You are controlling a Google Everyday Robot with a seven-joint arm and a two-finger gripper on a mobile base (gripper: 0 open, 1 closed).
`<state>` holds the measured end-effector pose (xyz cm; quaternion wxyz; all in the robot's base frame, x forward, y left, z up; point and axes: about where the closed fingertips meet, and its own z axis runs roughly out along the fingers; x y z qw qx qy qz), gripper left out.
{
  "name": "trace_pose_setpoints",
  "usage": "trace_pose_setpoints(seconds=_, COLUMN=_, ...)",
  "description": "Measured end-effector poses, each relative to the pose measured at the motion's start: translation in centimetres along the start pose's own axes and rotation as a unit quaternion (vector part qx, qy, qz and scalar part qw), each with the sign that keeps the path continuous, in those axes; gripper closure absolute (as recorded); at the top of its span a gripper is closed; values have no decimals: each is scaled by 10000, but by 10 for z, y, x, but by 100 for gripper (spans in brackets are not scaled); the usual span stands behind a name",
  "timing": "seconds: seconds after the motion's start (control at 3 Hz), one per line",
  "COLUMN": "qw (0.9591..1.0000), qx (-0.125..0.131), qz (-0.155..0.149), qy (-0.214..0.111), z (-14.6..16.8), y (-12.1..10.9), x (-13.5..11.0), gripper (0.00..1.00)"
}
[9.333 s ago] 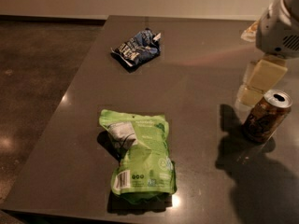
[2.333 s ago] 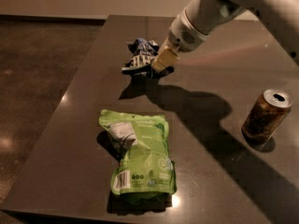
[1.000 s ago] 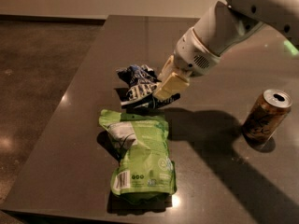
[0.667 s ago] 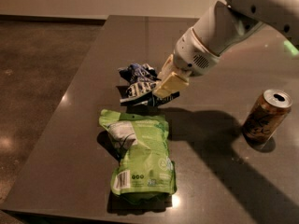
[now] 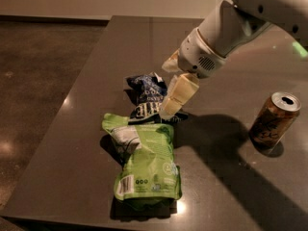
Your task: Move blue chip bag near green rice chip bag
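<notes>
Two bags lie close together on the dark grey tabletop [image 5: 231, 191]. The small dark blue foil chip bag [image 5: 147, 96], creased with white lettering, sits at the top edge of the large lime-green rice chip pouch [image 5: 144, 162], touching it or very nearly. The cream-coloured gripper [image 5: 169, 106] is planted against the blue bag's right side; it is open, not clamped on the bag. Well off to the right, a bronze drinks can [image 5: 274, 119] stands upright.

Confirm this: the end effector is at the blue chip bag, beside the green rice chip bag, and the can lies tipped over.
Wrong on the can: the camera view shows it standing upright. The rest holds: the end effector is at the blue chip bag, beside the green rice chip bag.
</notes>
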<state>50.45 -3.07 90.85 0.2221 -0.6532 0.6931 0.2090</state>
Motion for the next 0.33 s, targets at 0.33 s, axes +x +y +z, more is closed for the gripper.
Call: trace_pose_setpoints(seconds=0.33, qw=10000, qx=0, qz=0, qy=0, z=0, y=0, x=0, gripper=0)
